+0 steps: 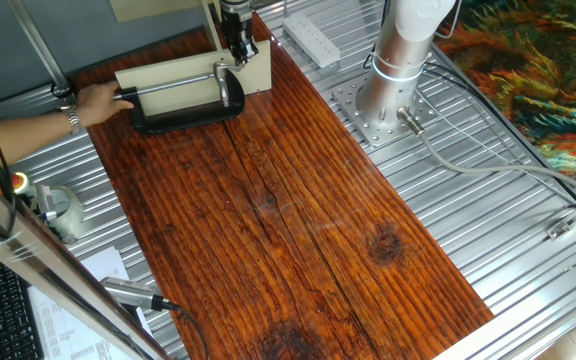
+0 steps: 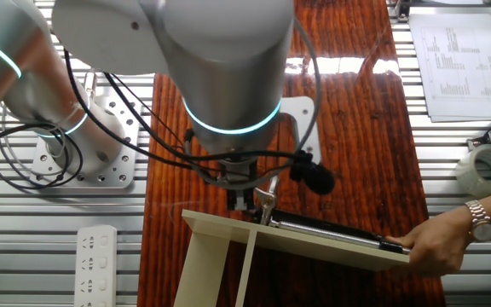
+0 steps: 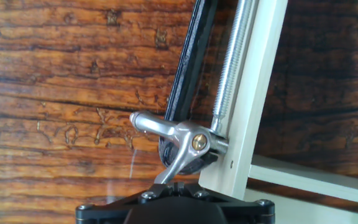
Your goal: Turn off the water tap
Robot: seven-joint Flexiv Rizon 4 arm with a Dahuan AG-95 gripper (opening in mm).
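The water tap (image 3: 178,137) is chrome, with a curved lever and a brass screw at its hub. Its long threaded rod (image 3: 232,62) runs along the cream block (image 3: 263,93), beside the black tray (image 3: 191,62). In one fixed view the tap (image 1: 183,83) lies at the far end of the wooden table. My gripper (image 3: 174,182) sits right at the lever's lower arm, and the jaws look closed on its tip. The gripper also shows in one fixed view (image 1: 236,48) and in the other fixed view (image 2: 245,203), just above the tap end (image 2: 267,207).
A person's hand (image 1: 96,100) with a wristwatch holds the far end of the tray and block; it also shows in the other fixed view (image 2: 437,243). A white power strip (image 1: 311,38) and the robot base column (image 1: 403,50) stand nearby. A tape roll (image 2: 488,166) lies on the metal bench.
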